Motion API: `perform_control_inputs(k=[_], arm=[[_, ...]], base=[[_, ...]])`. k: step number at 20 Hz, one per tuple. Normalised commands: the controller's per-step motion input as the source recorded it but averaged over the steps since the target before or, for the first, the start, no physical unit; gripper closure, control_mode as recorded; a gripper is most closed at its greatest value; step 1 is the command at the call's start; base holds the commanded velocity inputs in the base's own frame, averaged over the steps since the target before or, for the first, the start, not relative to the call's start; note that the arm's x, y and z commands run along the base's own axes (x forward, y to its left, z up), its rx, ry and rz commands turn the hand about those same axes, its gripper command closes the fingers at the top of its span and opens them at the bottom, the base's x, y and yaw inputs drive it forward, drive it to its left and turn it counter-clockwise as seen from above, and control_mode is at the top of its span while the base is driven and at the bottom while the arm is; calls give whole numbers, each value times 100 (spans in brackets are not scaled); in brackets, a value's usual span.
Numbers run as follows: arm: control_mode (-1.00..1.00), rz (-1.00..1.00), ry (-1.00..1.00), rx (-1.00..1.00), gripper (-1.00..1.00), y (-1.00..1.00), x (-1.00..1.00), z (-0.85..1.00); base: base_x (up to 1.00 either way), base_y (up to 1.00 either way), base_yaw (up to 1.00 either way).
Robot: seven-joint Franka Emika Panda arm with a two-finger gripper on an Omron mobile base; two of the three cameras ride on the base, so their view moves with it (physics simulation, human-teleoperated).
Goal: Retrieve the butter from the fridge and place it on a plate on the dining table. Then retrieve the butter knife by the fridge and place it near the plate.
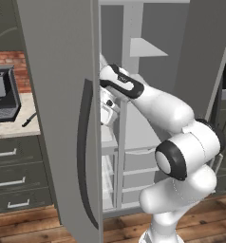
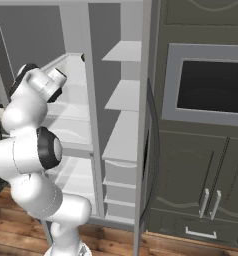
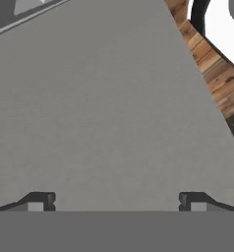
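Fridge [image 1: 62,95], two doors open; one knife [image 1: 29,119], perhaps.

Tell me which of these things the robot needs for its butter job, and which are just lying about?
For the job:
- fridge, doors open
- knife, on the counter left of the fridge
- claw, open, facing a grey panel

Just about:
- microwave
- counter appliance
- drawers

White arm [image 1: 162,111], dark joints
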Motion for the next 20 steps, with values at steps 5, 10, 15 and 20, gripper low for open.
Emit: perform_control_inputs(k=[5, 10, 15, 20], arm=[[-100, -4, 5, 0, -100, 63, -13, 0], [-100, -14, 13, 0, -100, 84, -67, 0], [-100, -29, 13, -1, -100, 100, -66, 0], [-100, -33, 0, -5, -100, 70, -24, 2]], base=[[0, 0, 0], [0, 0, 0], [0, 0, 0], [0, 0, 0]])
